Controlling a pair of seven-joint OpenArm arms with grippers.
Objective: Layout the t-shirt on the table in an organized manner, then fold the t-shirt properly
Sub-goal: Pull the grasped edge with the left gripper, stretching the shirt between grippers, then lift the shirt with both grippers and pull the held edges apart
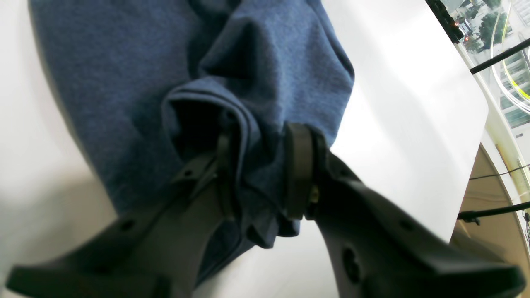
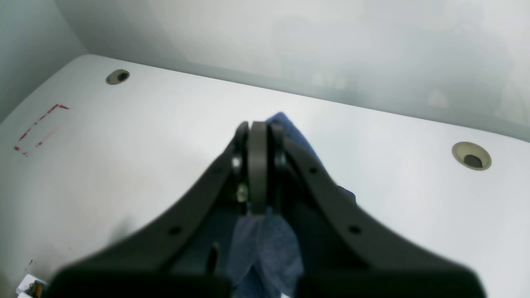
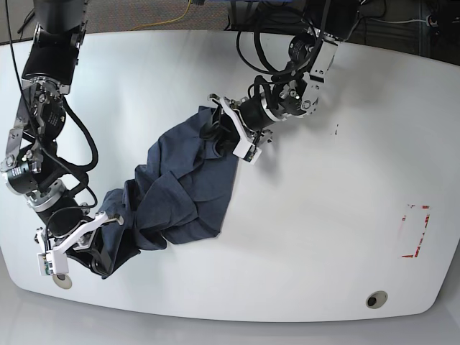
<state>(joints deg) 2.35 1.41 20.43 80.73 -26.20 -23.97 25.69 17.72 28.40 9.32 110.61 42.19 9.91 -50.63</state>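
t-shirt (image 3: 183, 183) stretched btwn left gripper (image 1: 265, 174), right gripper (image 2: 258, 165), right pinching fabric, left still closing on it

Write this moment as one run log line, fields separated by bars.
phase: layout | dark navy-grey cotton t-shirt: bunched, stretched between both tools | left tool: closing on t-shirt | right tool: shut on t-shirt | glossy white table: red tape outline uncovered

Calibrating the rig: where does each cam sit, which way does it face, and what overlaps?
Left wrist: behind the left gripper, looking along its fingers, which are closing on a fold of the t-shirt; white table and a window beyond.
Right wrist: behind the right gripper, shut on shirt cloth, facing across the table to the grommets and red tape.
Base: overhead, looking down on both arms and the rumpled shirt stretched between them.
Shared: shirt and table in all three; tape in right wrist and base.
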